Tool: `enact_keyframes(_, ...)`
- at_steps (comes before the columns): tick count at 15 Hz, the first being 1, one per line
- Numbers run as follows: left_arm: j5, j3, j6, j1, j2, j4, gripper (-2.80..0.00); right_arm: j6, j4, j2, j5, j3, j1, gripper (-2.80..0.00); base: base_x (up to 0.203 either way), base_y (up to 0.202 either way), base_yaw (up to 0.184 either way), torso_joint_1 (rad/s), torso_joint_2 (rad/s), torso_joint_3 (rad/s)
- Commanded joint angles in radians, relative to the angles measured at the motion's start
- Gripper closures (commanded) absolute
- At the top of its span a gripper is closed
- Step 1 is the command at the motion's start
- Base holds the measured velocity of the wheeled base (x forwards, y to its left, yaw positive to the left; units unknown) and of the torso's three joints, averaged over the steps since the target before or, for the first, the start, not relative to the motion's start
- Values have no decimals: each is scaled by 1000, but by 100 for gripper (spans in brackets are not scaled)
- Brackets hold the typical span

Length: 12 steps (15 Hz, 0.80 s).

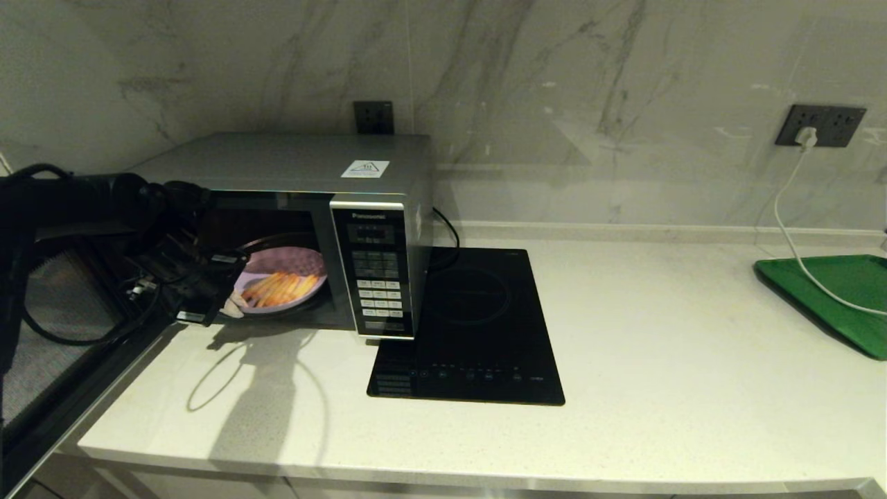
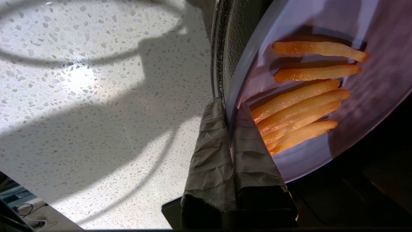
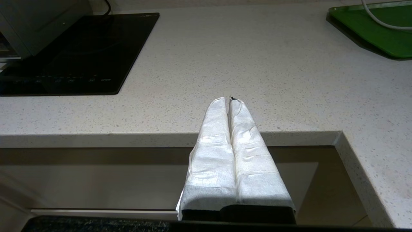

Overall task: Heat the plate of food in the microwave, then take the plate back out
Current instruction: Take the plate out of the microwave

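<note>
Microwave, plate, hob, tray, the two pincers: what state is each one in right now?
Microwave: door swung open.
Plate of food: at the microwave's opening, rim pinched by the left pincer.
Left pincer: shut on the plate's rim.
Right pincer: shut, empty, near the counter's front edge.
Hob: no lights showing.
Green tray: white cable lying across it.

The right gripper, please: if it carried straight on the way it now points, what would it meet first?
Probably the bare countertop: the shut right gripper points across its front edge, between the hob and the green tray. Depth is uncertain.
</note>
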Motion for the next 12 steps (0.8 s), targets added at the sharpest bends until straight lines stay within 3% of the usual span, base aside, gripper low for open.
enact_keyframes(1,-11,0,-5,3,-23,2,0,1,0,0,0,-1,1,0,0,0,0,0,0,0)
enact_keyframes(6,-90,4,0,46,-58,18,0,1,0,0,0,1,1,0,0,0,0,0,0,0)
enact_keyframes(9,-172,5,5,80,-96,21,0,1,0,0,0,1,1,0,0,0,0,0,0,0)
enact_keyframes(12,-183,84,101,86,-139,23,0,1,0,0,0,1,1,0,0,0,0,0,0,0)
